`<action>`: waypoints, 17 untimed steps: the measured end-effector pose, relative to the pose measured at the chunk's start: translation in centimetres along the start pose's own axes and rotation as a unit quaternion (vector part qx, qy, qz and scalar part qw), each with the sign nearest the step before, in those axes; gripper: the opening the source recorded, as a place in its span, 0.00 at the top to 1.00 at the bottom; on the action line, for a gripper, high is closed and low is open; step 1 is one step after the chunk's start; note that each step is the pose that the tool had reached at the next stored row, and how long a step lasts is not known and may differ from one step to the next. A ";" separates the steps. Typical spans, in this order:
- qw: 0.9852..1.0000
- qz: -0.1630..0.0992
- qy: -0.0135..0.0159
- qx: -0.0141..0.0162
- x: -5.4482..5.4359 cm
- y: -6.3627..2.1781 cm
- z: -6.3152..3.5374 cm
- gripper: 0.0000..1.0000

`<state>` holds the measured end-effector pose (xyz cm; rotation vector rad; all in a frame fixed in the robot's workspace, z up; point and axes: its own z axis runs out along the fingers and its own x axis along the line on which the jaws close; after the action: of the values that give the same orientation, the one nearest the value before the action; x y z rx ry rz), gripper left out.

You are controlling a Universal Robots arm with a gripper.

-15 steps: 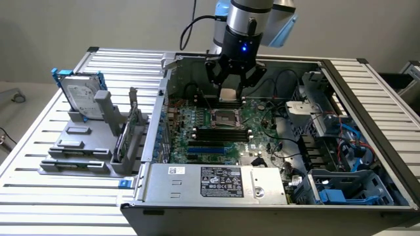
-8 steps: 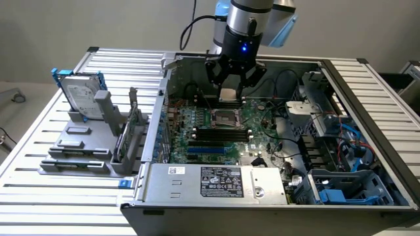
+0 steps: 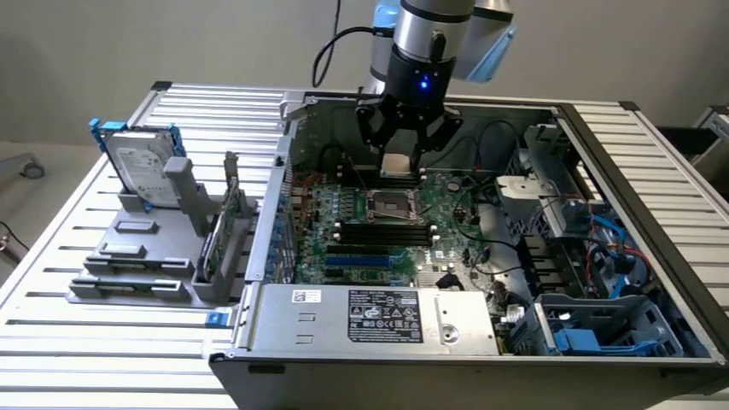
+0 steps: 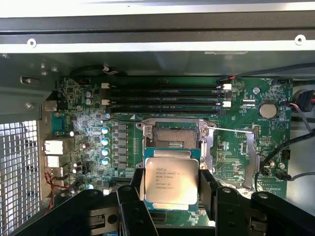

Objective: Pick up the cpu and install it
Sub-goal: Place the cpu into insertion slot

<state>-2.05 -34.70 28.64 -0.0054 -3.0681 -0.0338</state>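
Firstly, an open case (image 3: pixel 456 380) lies on a slatted table (image 3: pixel 68 342), with the green board (image 4: pixel 236 142) inside. Memory slots (image 4: pixel 165 96) run just beyond the socket (image 4: pixel 171 135), which stands open. On the exterior view's left, a hard drive (image 3: pixel 142 162) stands upright in a grey rack (image 3: pixel 131 256), well apart. The pincer (image 3: pixel 399 158) hangs over the board, jaws set wide and pinching the cpu (image 4: pixel 171 179) by two opposite edges. The cpu is level, label up, in the air above the socket and not seated in it.
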 end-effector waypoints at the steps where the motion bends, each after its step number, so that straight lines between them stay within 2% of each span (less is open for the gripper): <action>1: 1.000 0.004 0.000 -0.001 0.0 0.00 0.01 0.46; 5: 0.999 0.039 -0.001 -0.003 0.0 0.00 0.05 0.46; 9: 0.997 0.074 -0.002 -0.006 0.0 0.00 0.09 0.46; 13: 0.994 0.111 -0.002 -0.009 0.0 0.00 0.13 0.46; 17: 0.989 0.146 -0.003 -0.011 0.0 0.00 0.18 0.46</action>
<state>-2.07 -34.70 28.46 -0.4567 -3.0379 -0.0515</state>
